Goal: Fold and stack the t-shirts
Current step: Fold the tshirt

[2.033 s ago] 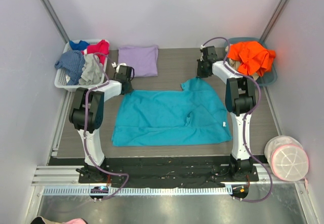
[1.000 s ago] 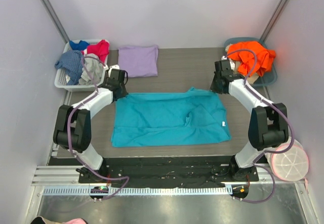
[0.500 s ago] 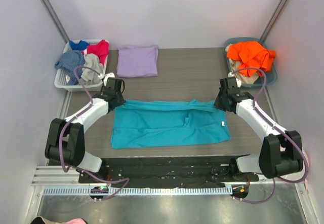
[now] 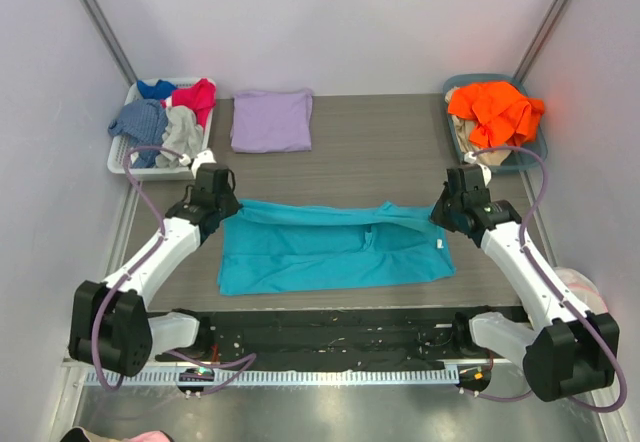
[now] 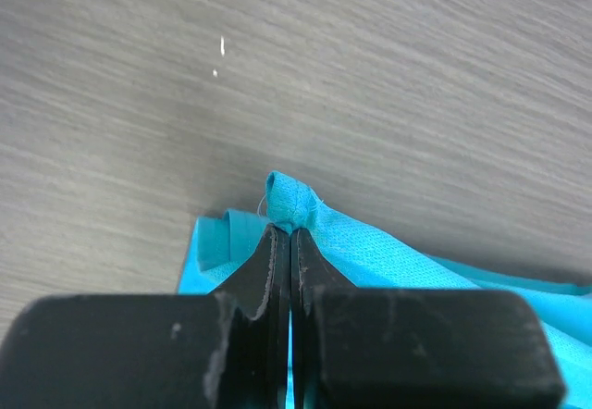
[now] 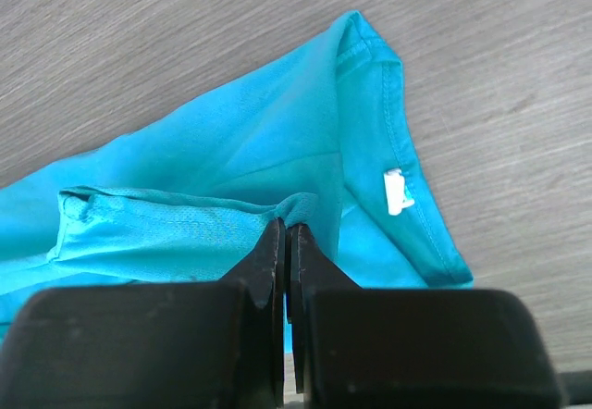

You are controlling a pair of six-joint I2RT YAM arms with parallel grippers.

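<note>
Teal t-shirt (image 4: 335, 247) lies spread across the middle of the grey tabletop (image 4: 380, 147), a wide strip of cloth with its far edge held up off it and doubled over toward the near side. A small white label (image 4: 440, 245) shows close to its right edge.

At the shirt's far left corner, the left arm (image 4: 165, 247) is raised, and its jaws are pressed together on a little peak of teal cloth; the left wrist view shows the fabric pinched right between the tips. At the far right corner, the right arm (image 4: 520, 257) does the same: its jaws are closed tight on the folded edge, with the label just beside them on the right.

Beyond the teal shirt, toward its left end and well apart from it, the lavender t-shirt (image 4: 271, 120) sits folded into a neat rectangle. Farther left of that is a white basket (image 4: 122, 167) holding red, blue and grey garments (image 4: 165, 117). Beyond the teal shirt's right end, a blue tub (image 4: 532, 152) carries a crumpled orange garment (image 4: 497, 110).
</note>
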